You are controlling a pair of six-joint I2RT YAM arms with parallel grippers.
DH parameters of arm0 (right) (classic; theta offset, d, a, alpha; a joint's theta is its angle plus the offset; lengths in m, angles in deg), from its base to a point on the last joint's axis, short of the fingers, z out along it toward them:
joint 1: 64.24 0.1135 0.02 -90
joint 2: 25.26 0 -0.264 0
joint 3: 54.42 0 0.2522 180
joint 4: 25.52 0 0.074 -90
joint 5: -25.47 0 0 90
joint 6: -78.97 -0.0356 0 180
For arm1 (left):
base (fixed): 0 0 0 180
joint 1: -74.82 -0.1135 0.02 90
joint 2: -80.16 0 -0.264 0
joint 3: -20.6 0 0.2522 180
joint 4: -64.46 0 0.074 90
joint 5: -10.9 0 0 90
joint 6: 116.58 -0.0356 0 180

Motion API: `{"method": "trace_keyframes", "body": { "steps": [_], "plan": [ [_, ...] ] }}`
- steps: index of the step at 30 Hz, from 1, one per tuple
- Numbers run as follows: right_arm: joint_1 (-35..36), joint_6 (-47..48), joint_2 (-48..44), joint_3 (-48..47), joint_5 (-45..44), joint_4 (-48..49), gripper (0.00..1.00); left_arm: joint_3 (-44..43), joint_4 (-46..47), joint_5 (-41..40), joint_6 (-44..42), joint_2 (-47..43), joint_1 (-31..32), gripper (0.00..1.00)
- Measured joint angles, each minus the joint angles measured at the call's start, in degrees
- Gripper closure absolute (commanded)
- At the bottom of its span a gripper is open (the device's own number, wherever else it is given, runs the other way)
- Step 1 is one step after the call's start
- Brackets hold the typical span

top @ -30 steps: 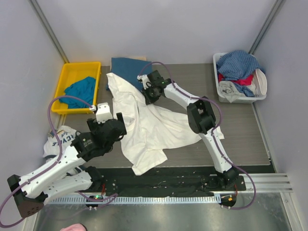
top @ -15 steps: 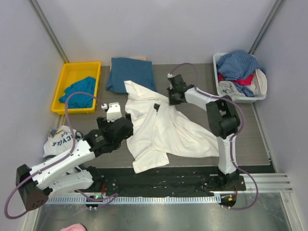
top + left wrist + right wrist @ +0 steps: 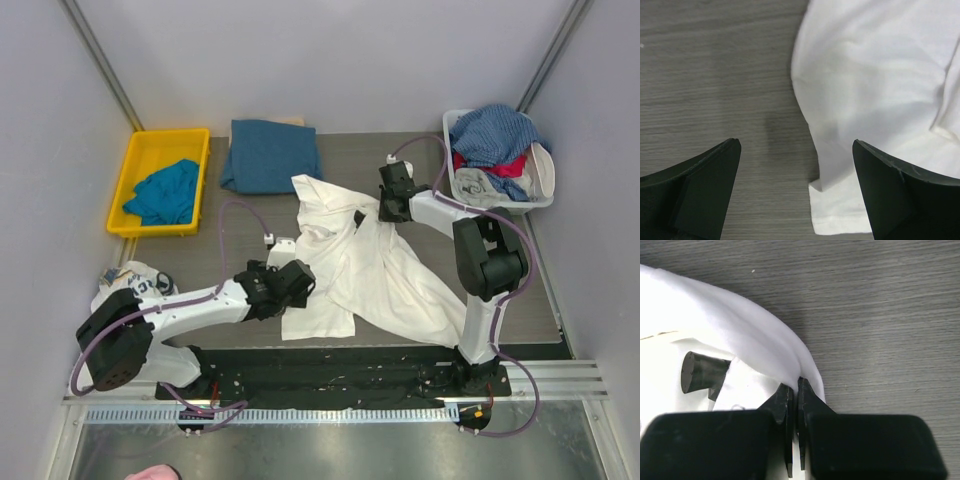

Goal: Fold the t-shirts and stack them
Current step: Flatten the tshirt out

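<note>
Large white cotton t-shirt [image 3: 375, 265] lies crumpled mid-table, its edge pinched in the closed right gripper [image 3: 794, 390] (left gripper [image 3: 796, 187] spread wide beside the hem); folded dark blue t-shirt [image 3: 268, 155] rests behind.

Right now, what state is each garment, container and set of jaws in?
Large white cotton t-shirt: unfolded, rumpled on the table.
Dark blue t-shirt: folded flat.
Yellow plastic bin: holds teal cloth.
White basket: heaped with clothes.
Left gripper: jaws open.
Right gripper: jaws pinching the white shirt.
</note>
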Motion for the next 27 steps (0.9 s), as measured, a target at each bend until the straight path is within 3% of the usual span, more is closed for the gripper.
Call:
{"method": "trace_keyframes", "body": {
  "steps": [10, 11, 15, 18, 19, 20, 27],
  "plan": [
    [0.11, 0.00, 0.00, 0.09, 0.04, 0.31, 0.99, 2.95, 3.82, 3.78, 7.04, 4.17, 5.09, 0.01],
    [0.11, 0.00, 0.00, 0.11, 0.04, 0.33, 0.99, 3.28, 4.28, 4.13, 7.52, 4.68, 5.51, 0.04],
    [0.11, 0.02, 0.00, 0.46, 0.04, 0.63, 0.99, 3.58, 7.17, 4.74, 9.33, 6.38, 6.36, 0.35],
    [0.11, 0.02, 0.00, 0.85, 0.04, 0.76, 0.99, 3.39, 8.87, 4.39, 9.60, 7.26, 6.60, 0.77],
    [0.11, 0.02, 0.00, 0.98, 0.09, 0.85, 0.99, 3.26, 9.49, 4.31, 10.05, 7.58, 6.64, 0.96],
    [0.11, 0.02, 0.00, 1.07, 0.09, 0.90, 0.99, 3.19, 10.21, 4.39, 10.40, 7.82, 6.64, 1.00],
    [0.11, 0.00, -0.46, 2.58, 0.24, 1.29, 0.99, 2.19, 10.25, 4.02, 10.14, 8.37, 6.64, 1.00]
  ]
}}
